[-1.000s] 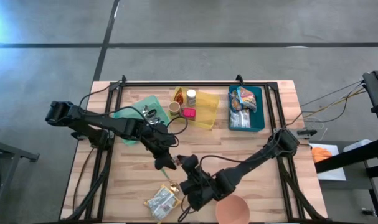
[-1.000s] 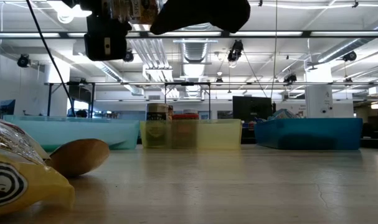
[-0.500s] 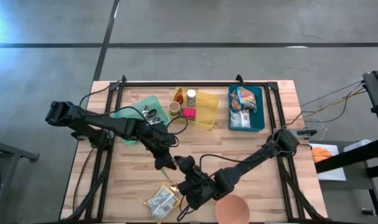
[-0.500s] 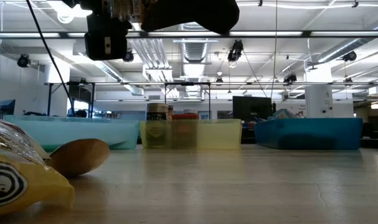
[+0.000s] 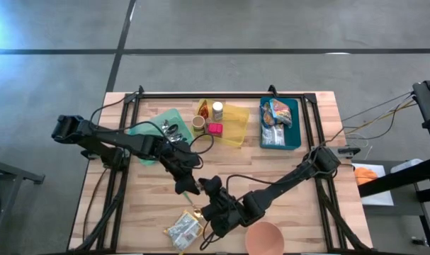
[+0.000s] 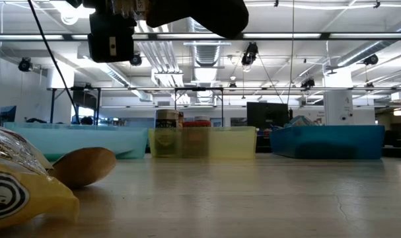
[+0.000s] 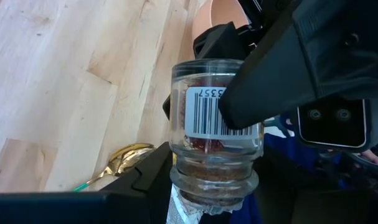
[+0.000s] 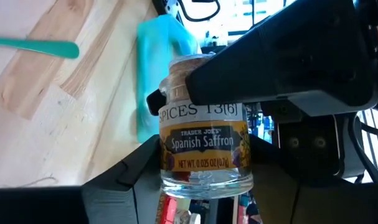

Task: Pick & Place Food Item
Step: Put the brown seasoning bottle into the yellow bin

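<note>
Hovering over the middle of the tabletop [image 5: 271, 166], the two arms meet nose to nose, and between them we see the saffron jar [image 8: 204, 143], lifted clear of the wood. The left gripper [image 5: 188, 185] is clamped on the jar's capped end; in its own wrist view we see the glass with its barcode standing out beyond the dark fingers. The right gripper [image 5: 209, 193] comes in from the opposite side and takes the jar by its clear base, its fingers pressed against the glass on either side, so we read both grippers as gripping the one jar. In each wrist view a finger of the other arm crosses the far end of the jar. Below the meeting point, toward the near edge, a silvery snack packet [image 5: 184, 228] lies flat, and a tan bowl [image 5: 264, 237] sits just beside the right arm. Along the far side stand a pale green tray [image 5: 158, 131], a yellow bin [image 5: 237, 134] with small jars in it, and a blue bin [image 5: 297, 127] holding packets. From tabletop height we see a gold spoon [image 6: 84, 165] lying next to a yellow packet [image 6: 22, 192].
</note>
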